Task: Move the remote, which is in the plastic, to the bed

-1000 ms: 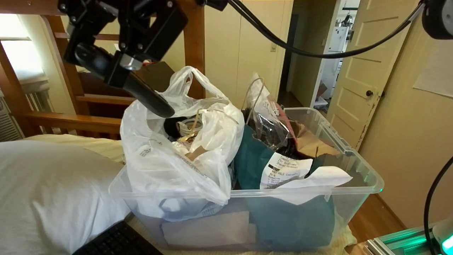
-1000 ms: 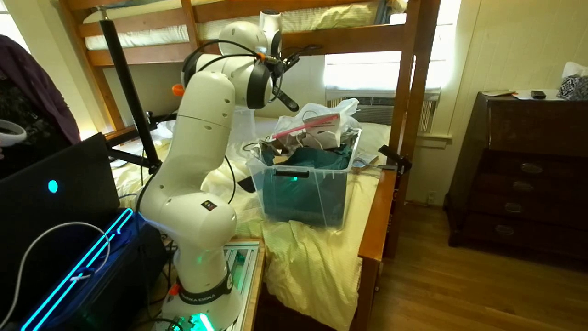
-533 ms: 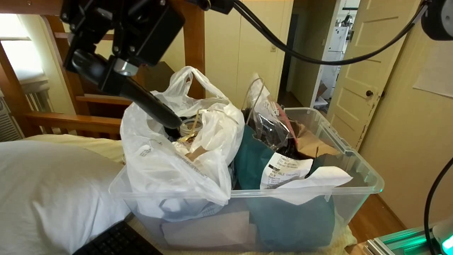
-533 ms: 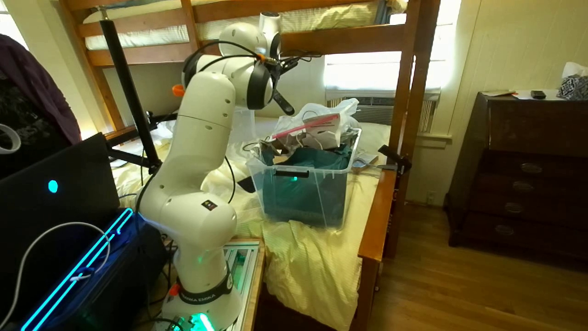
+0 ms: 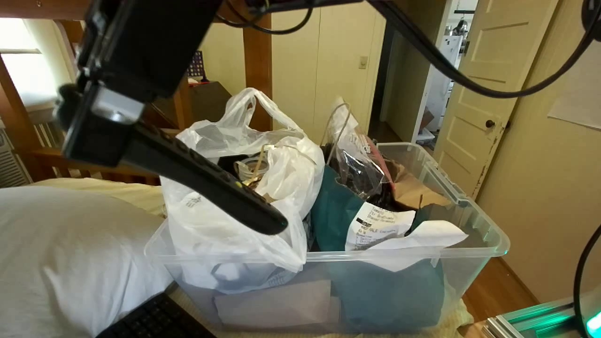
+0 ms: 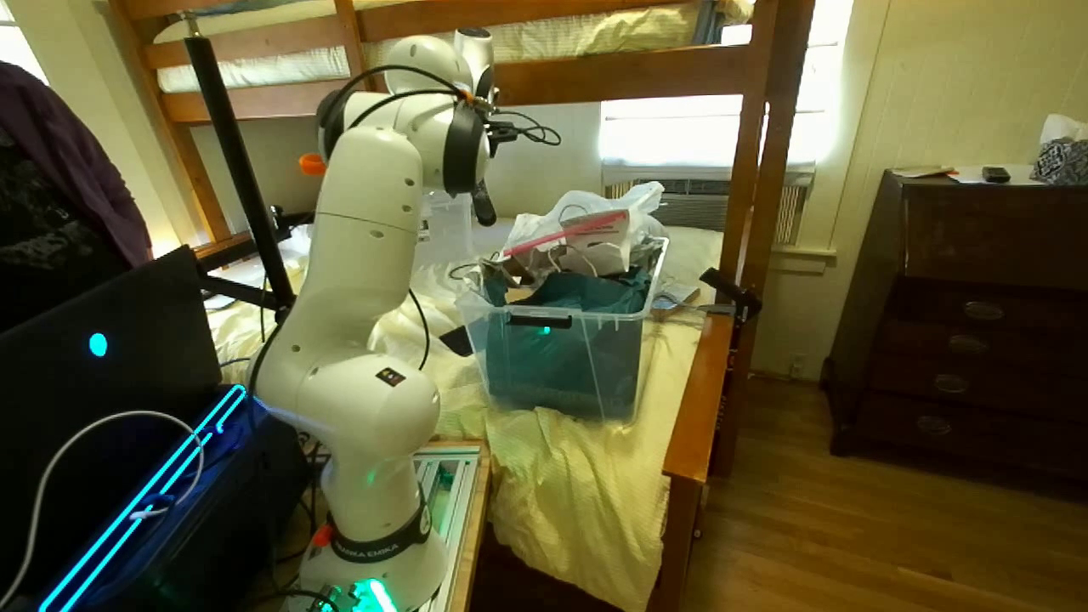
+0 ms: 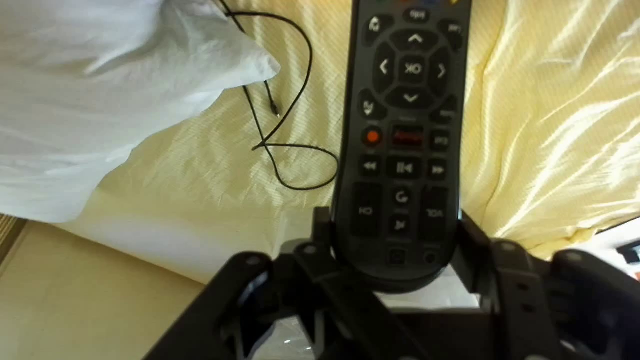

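My gripper [image 7: 392, 235] is shut on the black remote [image 7: 402, 150], its fingers on both sides of one end. The remote also shows in an exterior view [image 5: 206, 180], tilted down to the right, in front of the plastic bag. It hangs beside the bin in an exterior view [image 6: 484, 204]. The plastic, a crinkled white bag [image 5: 202, 230], stands open in the clear bin, partly hidden by the remote. The bed's puffy white bedding [image 5: 70, 253] lies left of the bin. In the wrist view white bedding [image 7: 75, 100] and yellow sheet [image 7: 540, 140] lie below the remote.
The clear bin [image 5: 469, 253] also holds a teal bag [image 5: 331, 211] and papers. A black keyboard [image 5: 157, 321] lies before it. A thin black cable [image 7: 307, 55] lies on the sheet. Wooden bunk posts [image 6: 756, 170] and a black stand [image 6: 229, 153] rise nearby.
My gripper has carried the remote from above the bag's opening to in front of the bag. In an exterior view, it looks larger; in an exterior view, the arm has shifted left, away from the bin.
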You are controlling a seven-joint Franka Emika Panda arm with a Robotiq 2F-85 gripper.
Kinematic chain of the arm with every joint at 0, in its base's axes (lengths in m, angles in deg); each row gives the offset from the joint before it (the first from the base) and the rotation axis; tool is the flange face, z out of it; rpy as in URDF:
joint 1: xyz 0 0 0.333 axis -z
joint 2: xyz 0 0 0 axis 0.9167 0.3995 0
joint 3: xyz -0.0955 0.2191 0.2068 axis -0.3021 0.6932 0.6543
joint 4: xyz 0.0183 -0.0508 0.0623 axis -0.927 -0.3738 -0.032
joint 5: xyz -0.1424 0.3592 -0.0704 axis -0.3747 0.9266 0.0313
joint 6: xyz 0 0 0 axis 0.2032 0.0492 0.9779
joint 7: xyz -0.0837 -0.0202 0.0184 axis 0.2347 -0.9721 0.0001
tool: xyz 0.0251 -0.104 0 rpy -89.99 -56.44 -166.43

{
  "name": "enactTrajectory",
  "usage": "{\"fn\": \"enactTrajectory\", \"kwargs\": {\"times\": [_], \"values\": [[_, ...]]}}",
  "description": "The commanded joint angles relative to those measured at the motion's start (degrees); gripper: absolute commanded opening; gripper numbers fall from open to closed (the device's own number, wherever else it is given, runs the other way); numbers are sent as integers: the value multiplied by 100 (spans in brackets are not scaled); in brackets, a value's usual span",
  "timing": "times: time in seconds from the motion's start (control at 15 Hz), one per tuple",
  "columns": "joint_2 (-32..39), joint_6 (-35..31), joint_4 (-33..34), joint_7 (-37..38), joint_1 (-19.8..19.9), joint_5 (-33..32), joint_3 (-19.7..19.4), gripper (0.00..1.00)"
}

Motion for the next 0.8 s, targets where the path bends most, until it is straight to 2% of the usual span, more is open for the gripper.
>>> {"fn": "enactTrajectory", "kwargs": {"times": [0.0, 0.13, 0.2, 0.4, 0.73], "values": [[-1009, -79, -1395, 1163, 86, 283, 31, 33], [-1450, 182, -1928, 1703, 18, 511, -14, 33], [-750, 107, -1072, 1230, -110, 234, -42, 58], [-1207, 190, -1634, 1620, -100, 335, -23, 58], [-1296, 196, -1753, 1645, -60, 345, -57, 58]]}}
